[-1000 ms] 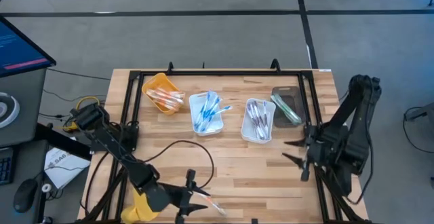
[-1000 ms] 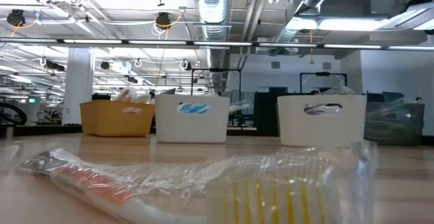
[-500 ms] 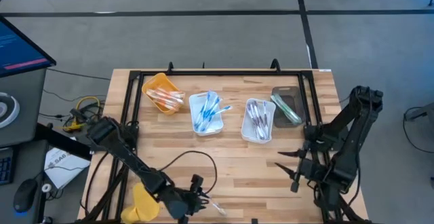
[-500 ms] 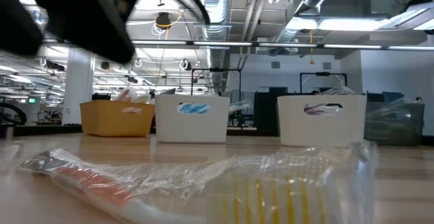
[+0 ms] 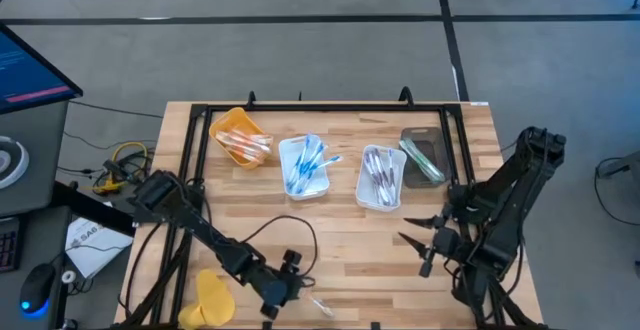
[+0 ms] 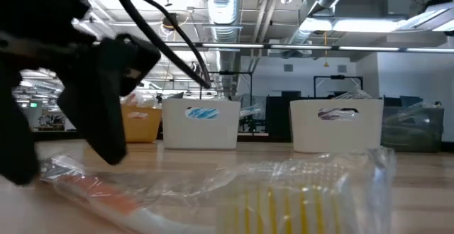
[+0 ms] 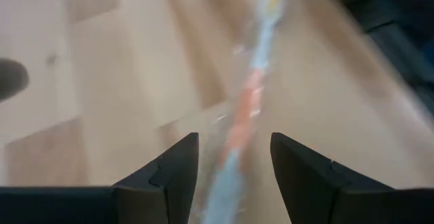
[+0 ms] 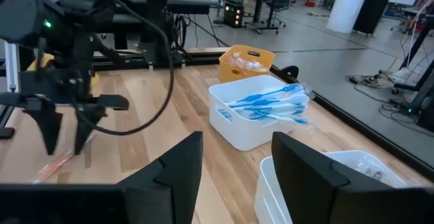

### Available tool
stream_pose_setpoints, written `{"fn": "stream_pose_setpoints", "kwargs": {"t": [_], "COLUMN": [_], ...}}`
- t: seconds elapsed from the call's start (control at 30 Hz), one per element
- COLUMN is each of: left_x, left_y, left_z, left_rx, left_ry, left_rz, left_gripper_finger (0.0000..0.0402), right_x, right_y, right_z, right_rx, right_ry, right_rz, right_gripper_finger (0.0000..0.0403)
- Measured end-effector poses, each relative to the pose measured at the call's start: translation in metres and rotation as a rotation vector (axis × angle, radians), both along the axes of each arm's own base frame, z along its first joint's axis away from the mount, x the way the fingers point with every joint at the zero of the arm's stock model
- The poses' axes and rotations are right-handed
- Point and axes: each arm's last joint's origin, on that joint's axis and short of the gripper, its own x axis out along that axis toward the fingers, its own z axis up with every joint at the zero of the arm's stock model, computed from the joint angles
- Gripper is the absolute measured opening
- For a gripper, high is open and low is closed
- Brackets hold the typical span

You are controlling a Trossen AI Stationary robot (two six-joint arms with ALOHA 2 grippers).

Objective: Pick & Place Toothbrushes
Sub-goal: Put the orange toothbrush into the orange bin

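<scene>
Lowered since before, the left gripper (image 5: pixel 298 288) straddles the orange toothbrush (image 7: pixel 245 108) near the desk (image 5: pixel 340 225) edge, fingers (image 7: pixel 178 166) spread; its slick wrapper could slip free.

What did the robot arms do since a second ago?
The left pincer swung down over the wrapped orange toothbrush, straddling it with fingers open, nothing gripped yet. The right pincer drifted slightly toward the table's front edge. The trays stayed put.
</scene>
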Motion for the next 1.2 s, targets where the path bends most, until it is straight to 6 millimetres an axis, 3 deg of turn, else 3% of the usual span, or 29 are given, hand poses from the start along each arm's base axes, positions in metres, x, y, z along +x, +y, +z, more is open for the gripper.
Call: {"fn": "stream_pose_setpoints", "kwargs": {"t": [0.43, 0.57, 0.73, 0.9, 1.1, 1.2], "left_x": [-0.003, -0.003, -0.003, -0.003, -0.011, -0.015], "left_y": [0.018, 0.018, 0.017, 0.017, 0.023, 0.025], "left_z": [-0.029, -0.031, -0.031, -0.031, -0.004, 0.037], "left_rx": [-0.018, -0.008, 0.0, -0.018, -0.013, -0.041], "left_ry": [0.086, 0.077, 0.073, 0.08, 0.058, -0.044], "left_rz": [0.069, 0.08, 0.064, 0.075, 0.08, 0.081], "left_gripper_finger": [0.0171, 0.0131, 0.0043, 0.0036, 0.0036, 0.0036], "right_x": [0.007, 0.009, 0.01, 0.01, 0.011, 0.009], "right_y": [-0.004, -0.004, -0.003, -0.003, -0.002, 0.001], "right_z": [-0.001, -0.001, 0.0, -0.001, 0.0, 0.0], "right_rx": [0.024, 0.033, 0.047, 0.053, 0.07, 0.062], "right_ry": [0.026, 0.023, 0.018, 0.027, 0.022, 0.032], "right_rz": [-0.026, -0.031, -0.03, -0.029, -0.027, -0.005], "right_gripper_finger": [0.0166, 0.0166, 0.0164, 0.0167, 0.0164, 0.0165]}}
